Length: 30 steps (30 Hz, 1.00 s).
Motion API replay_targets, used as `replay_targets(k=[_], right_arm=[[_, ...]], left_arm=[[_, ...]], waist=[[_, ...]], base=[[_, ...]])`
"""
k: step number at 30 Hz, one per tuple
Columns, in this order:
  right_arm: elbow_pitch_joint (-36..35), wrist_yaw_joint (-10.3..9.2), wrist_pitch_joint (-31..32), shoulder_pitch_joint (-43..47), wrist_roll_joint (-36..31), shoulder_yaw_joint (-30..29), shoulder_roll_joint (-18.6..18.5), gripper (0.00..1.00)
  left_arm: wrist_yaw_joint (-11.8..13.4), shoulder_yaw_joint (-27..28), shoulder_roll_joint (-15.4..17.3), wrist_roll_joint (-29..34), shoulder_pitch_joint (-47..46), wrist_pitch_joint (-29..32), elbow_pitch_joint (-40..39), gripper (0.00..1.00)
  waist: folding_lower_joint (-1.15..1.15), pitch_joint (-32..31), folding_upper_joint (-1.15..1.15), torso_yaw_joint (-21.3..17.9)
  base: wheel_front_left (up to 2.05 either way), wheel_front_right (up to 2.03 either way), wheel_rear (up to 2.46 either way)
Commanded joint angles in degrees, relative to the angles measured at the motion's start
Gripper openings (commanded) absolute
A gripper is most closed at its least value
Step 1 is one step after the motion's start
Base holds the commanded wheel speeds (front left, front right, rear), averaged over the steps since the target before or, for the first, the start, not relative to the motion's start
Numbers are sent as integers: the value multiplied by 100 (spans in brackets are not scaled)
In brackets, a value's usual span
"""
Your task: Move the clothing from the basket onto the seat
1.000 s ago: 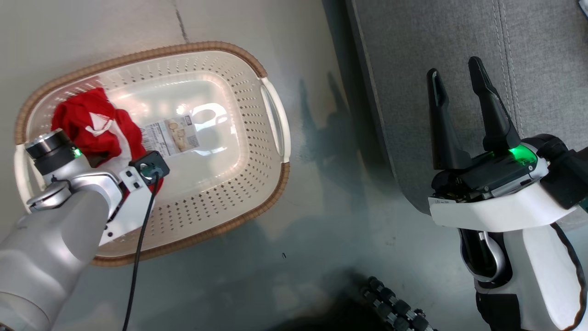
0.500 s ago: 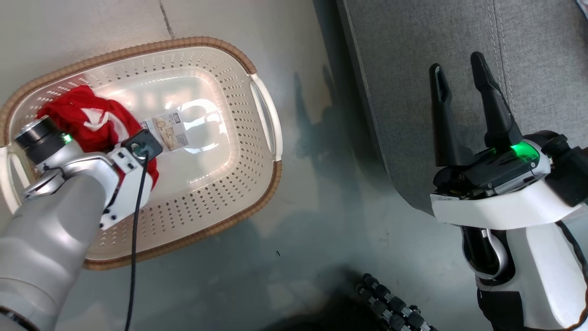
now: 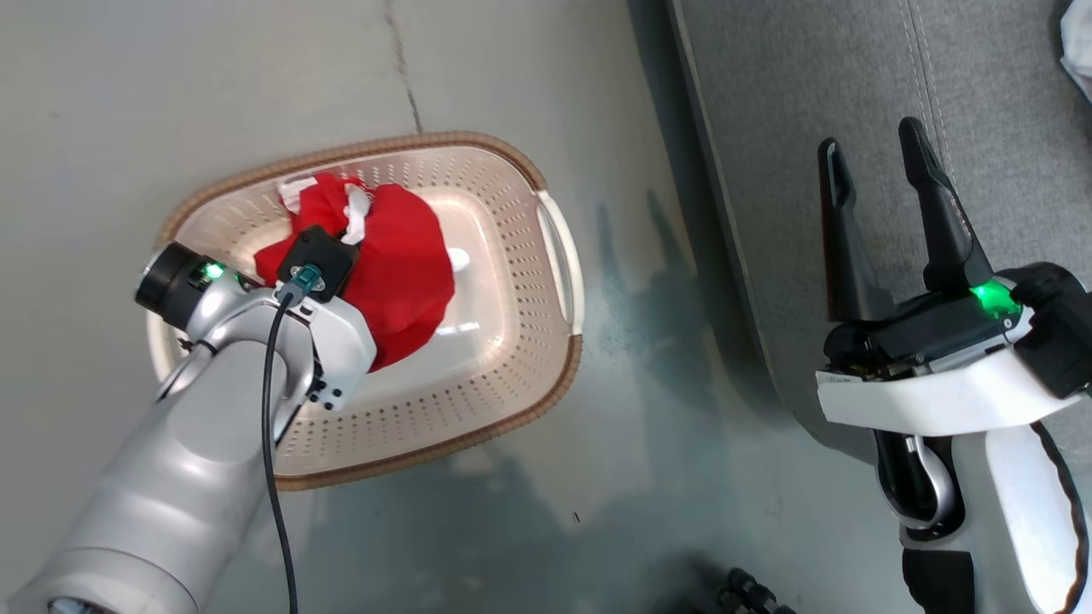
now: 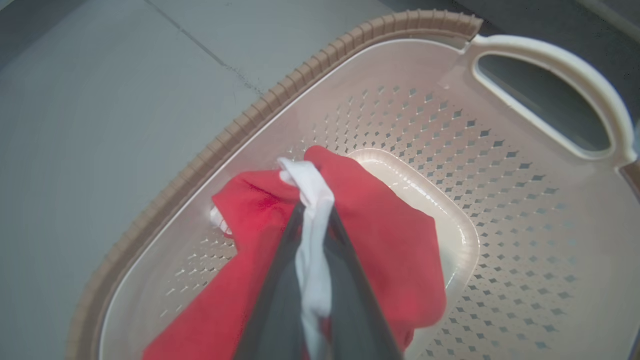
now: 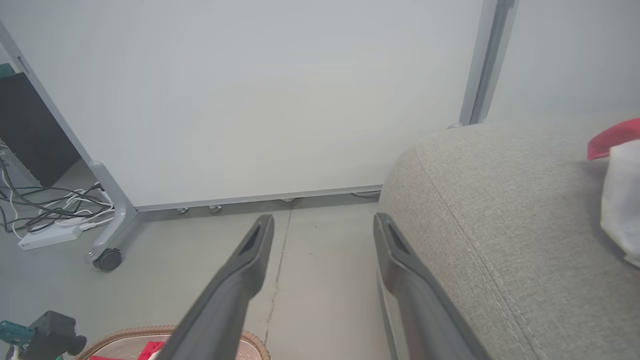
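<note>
The clothing (image 3: 401, 264) is a bright red bundle with white trim, hanging over the basket (image 3: 512, 426). In the left wrist view my left gripper (image 4: 312, 210) is shut on the white trim of the clothing (image 4: 390, 240), with the basket's perforated wall (image 4: 450, 130) below. In the head view its fingers are hidden under the wrist. My right gripper (image 3: 872, 139) is open and holds nothing, over the near edge of the grey seat (image 3: 853, 68). The right wrist view shows the right gripper (image 5: 323, 219) beside the seat's rounded corner (image 5: 500, 200).
A red and white piece of fabric (image 5: 617, 145) lies on the seat at the far right. Bare grey floor (image 3: 665, 358) separates basket and seat. A white panel on a wheeled frame (image 5: 107, 257) stands behind, with cables and a power strip (image 5: 47, 235) to its left.
My left gripper has shut on the clothing and raised it from the basket's left end to above its middle. The head camera has shifted. My right gripper stays open.
</note>
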Motion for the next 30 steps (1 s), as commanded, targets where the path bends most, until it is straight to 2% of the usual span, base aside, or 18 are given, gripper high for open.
replay_targets(k=[1,7,16,24,30], right_arm=[[42,12,-38,111,-88,-65,-25,100],[147,12,-36,350,-314,-219,-26,100],[131,12,237,693,-553,-439,-25,100],[10,12,512,1032,-632,-551,-25,100],[4,12,618,1226,-609,-555,-24,100]], left_arm=[[72,136,-45,-166,159,-131,-175,0],[341,598,-76,-568,710,-295,-1174,0],[744,1121,194,-839,1770,-306,-3195,0],[945,1361,455,-1004,2337,-295,-4578,0],[932,1424,594,-1114,2466,-222,-5216,0]], waist=[[0,-410,0,309],[0,-960,0,653],[0,-1735,0,1028],[0,-2324,0,1252],[0,-2683,0,1304]], base=[[0,0,0],[0,0,0],[0,0,0],[0,0,0],[0,0,0]])
